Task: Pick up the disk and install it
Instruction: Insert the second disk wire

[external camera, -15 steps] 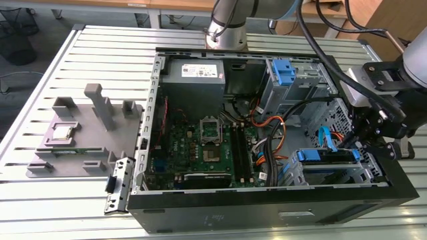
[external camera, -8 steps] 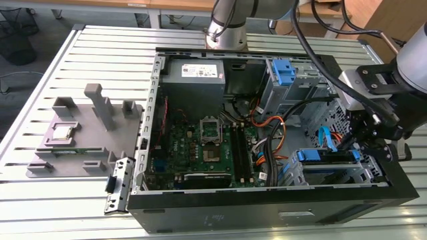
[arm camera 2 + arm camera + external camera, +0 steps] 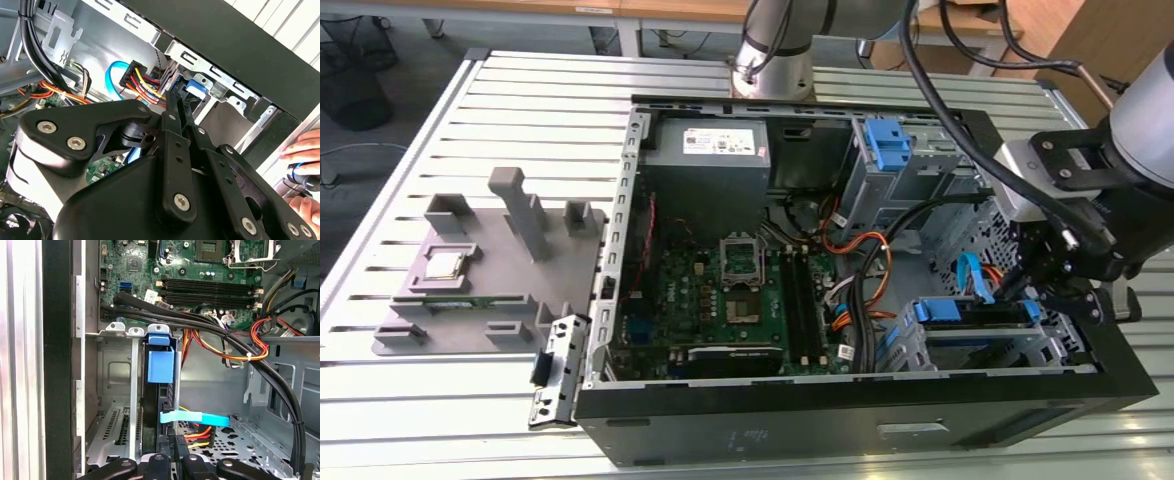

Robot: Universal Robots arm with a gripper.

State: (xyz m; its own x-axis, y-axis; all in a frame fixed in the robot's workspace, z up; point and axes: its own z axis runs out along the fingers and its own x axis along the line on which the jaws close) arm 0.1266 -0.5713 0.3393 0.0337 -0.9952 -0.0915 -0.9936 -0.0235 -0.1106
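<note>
The disk (image 3: 970,312) stands on edge in the metal drive cage (image 3: 987,352) at the open computer case's corner, on the exterior view's right; its blue carrier runs along the upper edge. In the first wrist view the disk (image 3: 161,365) shows edge-on with its blue end tab, slotted between the cage walls. My gripper (image 3: 1067,285) hangs just beside that cage, over the case's rim. In both wrist views the two fingers lie pressed together, shut, with the gripper (image 3: 174,447) at the disk's near end and the gripper (image 3: 176,102) close to the blue tab (image 3: 192,90). Contact cannot be told.
Black cable bundles (image 3: 200,320) and a light-blue flat cable (image 3: 195,417) cross the case near the cage. A lone blue bracket (image 3: 887,145) sits in the upper bay. A grey fixture (image 3: 520,215) with a small chip (image 3: 447,262) stands on the exterior view's left. A person's hand (image 3: 305,145) rests outside the case.
</note>
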